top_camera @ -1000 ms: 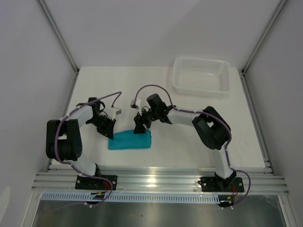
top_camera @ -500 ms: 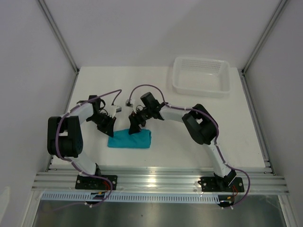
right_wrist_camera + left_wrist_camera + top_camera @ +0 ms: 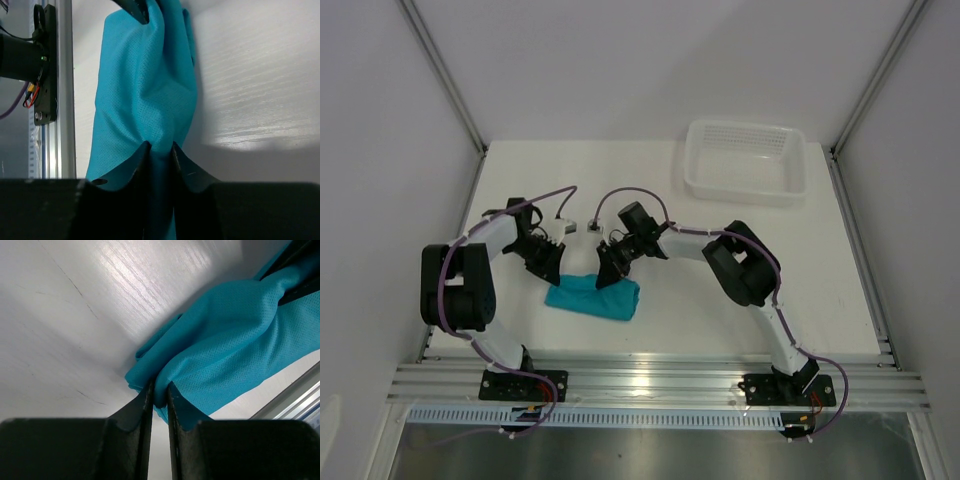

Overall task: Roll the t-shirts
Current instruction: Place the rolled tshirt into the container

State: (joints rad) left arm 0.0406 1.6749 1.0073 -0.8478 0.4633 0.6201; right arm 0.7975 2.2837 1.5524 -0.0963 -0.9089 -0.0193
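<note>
One teal short-sleeved t-shirt (image 3: 592, 297) of soft, fine-holed fabric lies bunched toward seven o'clock on the white table (image 3: 720, 300). It looks light and limp, best taken by a fold at its edge. The left gripper (image 3: 159, 390) pinches its ten o'clock end. The right gripper (image 3: 159, 152) is clamped on its twelve o'clock fold.

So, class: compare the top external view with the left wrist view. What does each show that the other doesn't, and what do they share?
Only the top view: the white plastic basket at the far right of the table, plus the left arm and right arm whole, bending in toward the middle. Only the left wrist view: the left gripper seen close, pinching a fold of fabric, and the fabric's fine mesh. Both: the teal t-shirt, bunched on the white table.
</note>
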